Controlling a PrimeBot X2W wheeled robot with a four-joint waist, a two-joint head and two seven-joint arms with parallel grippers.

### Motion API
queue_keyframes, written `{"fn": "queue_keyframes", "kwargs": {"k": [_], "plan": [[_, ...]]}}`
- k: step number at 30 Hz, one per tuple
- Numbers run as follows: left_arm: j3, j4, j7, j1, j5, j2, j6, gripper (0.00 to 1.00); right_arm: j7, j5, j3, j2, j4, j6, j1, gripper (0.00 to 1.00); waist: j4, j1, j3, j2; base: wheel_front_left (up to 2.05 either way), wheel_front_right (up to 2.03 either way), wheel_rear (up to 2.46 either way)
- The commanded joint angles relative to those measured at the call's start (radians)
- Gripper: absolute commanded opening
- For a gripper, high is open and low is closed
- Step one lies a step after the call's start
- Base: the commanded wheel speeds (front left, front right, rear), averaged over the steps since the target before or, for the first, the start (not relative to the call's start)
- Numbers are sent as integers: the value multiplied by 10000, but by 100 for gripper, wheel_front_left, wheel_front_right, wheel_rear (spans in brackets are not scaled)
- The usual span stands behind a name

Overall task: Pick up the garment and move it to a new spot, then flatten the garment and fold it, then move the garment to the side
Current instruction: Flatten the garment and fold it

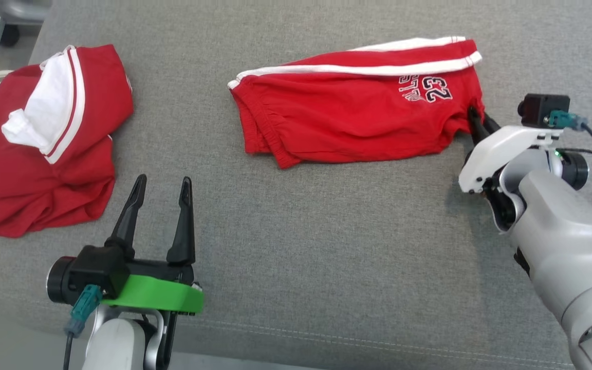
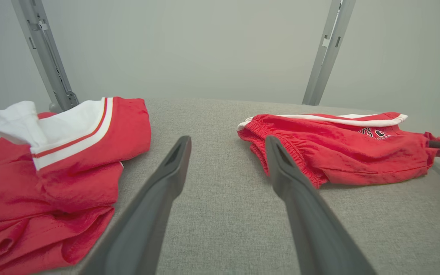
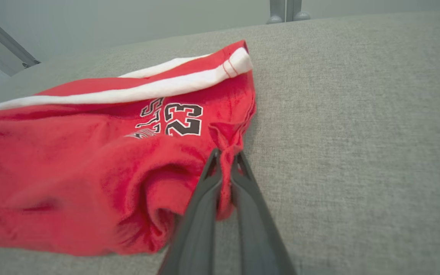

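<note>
Pinches the red shorts [image 3: 90, 160] at the nearest leg-hem corner with the right gripper [image 3: 225, 156], long dark fingers [image 3: 201, 214] drawn almost together on a thin tuck of cloth just short of the printed 23 [image 3: 183, 120]. Leaves the rest of the garment running away ahead and to the left of those fingers, lying loosely doubled on the grey fabric-covered table [image 1: 327, 231], waistband [image 1: 255, 123] at the far end. Holds the left gripper [image 1: 164, 180] spread wide and empty, poised over bare table, with the shorts ahead to its right and a second red-and-white garment [image 1: 44, 154] crumpled ahead to its left. Looks like a late tug to straighten the folded shorts, with the bulk of the shorts not yet raised. Risks losing the cloth on the tug, with so little fabric between the fingers and the weight of the whole piece pulling against it. Risks, too, catching one layer alone, letting the shorts unfurl and drag the waistband across the table. Could twist the garment out of line from a one-corner hold, spoiling the fold. Could also brush or snag the second garment on any swing towards the left gripper's side.
</note>
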Motion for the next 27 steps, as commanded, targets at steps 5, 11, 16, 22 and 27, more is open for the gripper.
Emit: {"fn": "queue_keyframes", "kwargs": {"k": [5,11,16,22,27], "plan": [[94,-15,-38,392,98,-2,-19,100,-134,490,374,-171,-774,-14,934,0,-596,0,-744,0,0,0,0],[106,-51,-38,651,81,1,18,100,-178,968,915,-405,-1772,-14,1908,0,-1043,0,-1073,0,0,0,0],[52,-19,-39,766,87,1,25,100,-207,1305,1163,-603,-2393,-14,2658,0,-1264,0,-1272,0,0,0,0],[86,-1,-39,906,120,1,26,100,-135,1529,1322,-790,-2871,-14,3196,0,-1399,0,-1395,0,0,0,0],[131,44,-39,913,122,1,-19,100,-144,1483,1263,-837,-2809,-14,3322,3,-1421,0,-1410,0,0,0,0]]}}
